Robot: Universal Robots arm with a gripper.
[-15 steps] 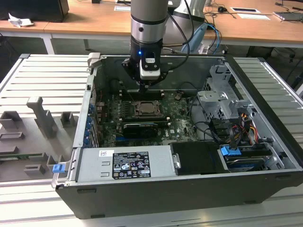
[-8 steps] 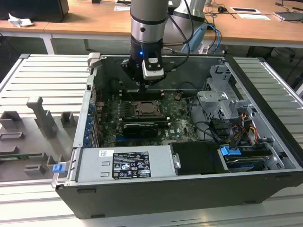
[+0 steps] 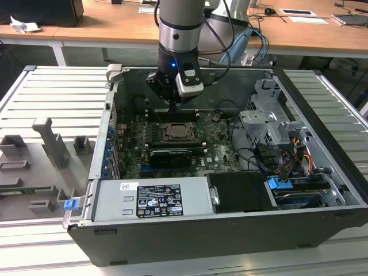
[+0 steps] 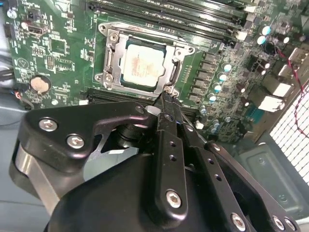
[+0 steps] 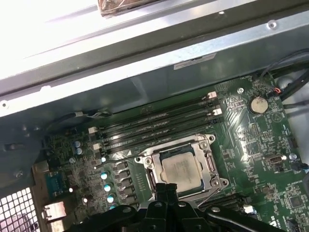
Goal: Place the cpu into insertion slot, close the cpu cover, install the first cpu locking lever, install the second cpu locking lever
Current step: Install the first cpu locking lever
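Note:
The cpu [image 4: 142,65] [image 5: 181,170] lies flat in the insertion slot [image 3: 179,133], its silver top showing. The cpu cover [image 4: 112,46] [image 5: 208,162], a silvery frame, lies down around the chip. In both wrist views my gripper [image 4: 166,99] [image 5: 167,187] is shut, its fingers pressed together with nothing visible between them, and its tip hangs right at one edge of the socket frame. In the exterior view the gripper [image 3: 172,108] hovers just above the socket's far side, inside the open computer case.
Long black memory slots [image 5: 154,126] run along one side of the socket. A black card [image 3: 169,155], the power supply [image 3: 152,198], a drive cage [image 3: 270,123] and cables [image 3: 293,152] crowd the case. Grey fixtures [image 3: 52,141] stand on the exterior view's left.

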